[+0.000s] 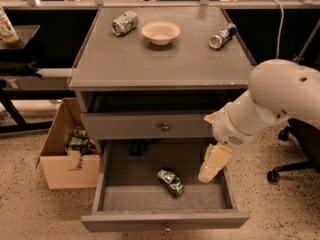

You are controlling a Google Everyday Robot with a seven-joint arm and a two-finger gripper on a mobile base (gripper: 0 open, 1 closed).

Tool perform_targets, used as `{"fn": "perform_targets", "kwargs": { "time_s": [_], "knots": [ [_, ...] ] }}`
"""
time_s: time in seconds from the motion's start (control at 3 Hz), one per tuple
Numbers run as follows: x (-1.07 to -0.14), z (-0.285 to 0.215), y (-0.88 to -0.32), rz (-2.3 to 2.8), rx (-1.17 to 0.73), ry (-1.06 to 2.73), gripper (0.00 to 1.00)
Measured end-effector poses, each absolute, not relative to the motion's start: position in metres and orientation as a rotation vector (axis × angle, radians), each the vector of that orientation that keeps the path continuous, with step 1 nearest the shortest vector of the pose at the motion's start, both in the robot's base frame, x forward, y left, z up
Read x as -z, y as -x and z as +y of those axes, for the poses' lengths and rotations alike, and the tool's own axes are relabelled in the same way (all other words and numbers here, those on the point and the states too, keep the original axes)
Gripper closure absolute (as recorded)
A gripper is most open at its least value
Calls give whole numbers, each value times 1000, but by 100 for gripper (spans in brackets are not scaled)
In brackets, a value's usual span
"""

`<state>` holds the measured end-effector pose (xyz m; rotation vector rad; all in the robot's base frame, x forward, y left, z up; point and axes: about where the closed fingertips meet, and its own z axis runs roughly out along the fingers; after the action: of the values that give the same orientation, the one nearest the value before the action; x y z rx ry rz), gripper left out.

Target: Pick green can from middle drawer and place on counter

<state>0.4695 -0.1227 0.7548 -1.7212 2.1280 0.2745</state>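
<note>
The hand shows as two pale, cream-coloured fingers, one large and one just a tip, hanging from the bulky white arm. The hand is open. It hangs below the bench's front edge, toward the front right corner, over the right side of the open middle drawer, and holds nothing.

The green can lies on its side on the drawer floor, slightly right of centre, just left of the hand and apart from it. A dark shape at the back of the drawer, under the closed upper drawer front, is too shadowed to name. The arm covers the right end of that front and part of the drawer's right wall.

On the bench a pale silvery can lies on its side near the far left corner. A cream bowl stands upright near the middle of the far edge. A slim silver-and-blue can lies near the far right corner.

On the floor to the left of the bench sits an open cardboard box with crumpled packets inside that are hard to make out. A bottle is cut off by the left border, and a chair base shows past the arm at right.
</note>
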Motion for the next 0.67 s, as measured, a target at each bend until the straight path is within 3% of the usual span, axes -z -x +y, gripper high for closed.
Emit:
{"fn": "perform_targets", "kwargs": {
  "time_s": [0.67],
  "knots": [
    [-638, -89, -471, 2145, -407, 1702, 0]
  ]
}}
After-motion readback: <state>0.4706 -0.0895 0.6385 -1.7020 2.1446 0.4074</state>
